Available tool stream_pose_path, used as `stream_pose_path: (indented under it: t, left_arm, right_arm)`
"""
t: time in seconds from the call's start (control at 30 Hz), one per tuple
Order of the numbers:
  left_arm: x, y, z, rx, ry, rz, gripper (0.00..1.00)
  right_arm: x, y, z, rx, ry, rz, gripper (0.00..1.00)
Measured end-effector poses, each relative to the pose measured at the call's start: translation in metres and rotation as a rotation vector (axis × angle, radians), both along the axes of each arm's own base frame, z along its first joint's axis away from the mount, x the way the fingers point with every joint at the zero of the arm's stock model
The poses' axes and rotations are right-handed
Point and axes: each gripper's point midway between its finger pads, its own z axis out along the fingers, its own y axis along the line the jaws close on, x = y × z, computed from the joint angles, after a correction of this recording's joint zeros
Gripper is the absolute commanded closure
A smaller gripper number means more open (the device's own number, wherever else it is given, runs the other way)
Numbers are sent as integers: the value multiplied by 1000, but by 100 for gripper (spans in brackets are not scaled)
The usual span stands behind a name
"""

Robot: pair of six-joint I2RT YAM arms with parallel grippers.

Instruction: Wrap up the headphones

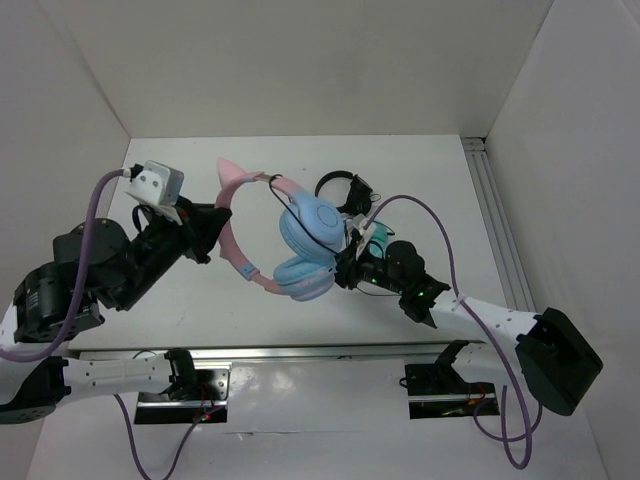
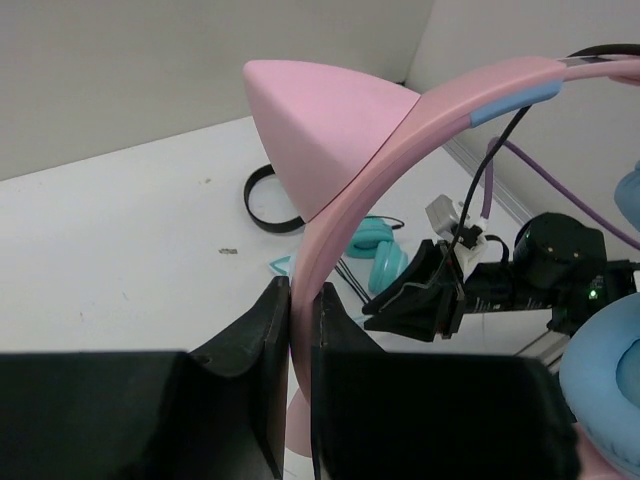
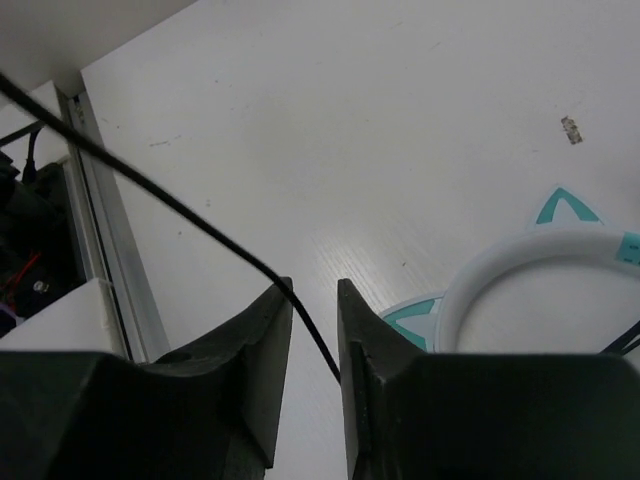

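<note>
Looking down from above, the headphones (image 1: 300, 245) are mid-table between the arms. Their blue cups are stacked toward the right gripper (image 1: 350, 268), and the pink band arcs over to the left gripper (image 1: 213, 232). Black headphones (image 1: 335, 186) and teal headphones (image 1: 377, 240) lie just behind. The jaws are hard to read from here.

The left wrist view settles one of them: its fingers (image 2: 265, 350) are pressed onto the pink headband (image 2: 400, 130) just below a cat ear, holding it up off the table.

Only the right wrist view shows the thin black cable (image 3: 180, 212) running down into the narrow gap between that gripper's jaws. Whether they pinch it I cannot tell.
</note>
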Motion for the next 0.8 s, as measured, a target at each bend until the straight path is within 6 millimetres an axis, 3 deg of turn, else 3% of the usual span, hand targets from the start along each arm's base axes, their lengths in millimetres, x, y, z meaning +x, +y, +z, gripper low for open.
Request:
stream_pose_path:
  t: [0.1,0.13,0.47,0.67,0.8]
  left_arm:
    - [3,10,3,-24,0,51,100]
    - [4,14,4,-29,-3,68,100]
    - [22,54,-1,-66,22,360,100]
    - [49,58,-7,-21,13,598,100]
    - [91,55,-21,25,72,727,100]
  right_arm:
    - [4,1,-5,13,18,9,97]
    - [5,2,-8,14,27,14,100]
    - [-5,8,-10,67,49,28,100]
    - [-54,17,9,85,16,82,100]
    - [-78,18,14,65,13,114,100]
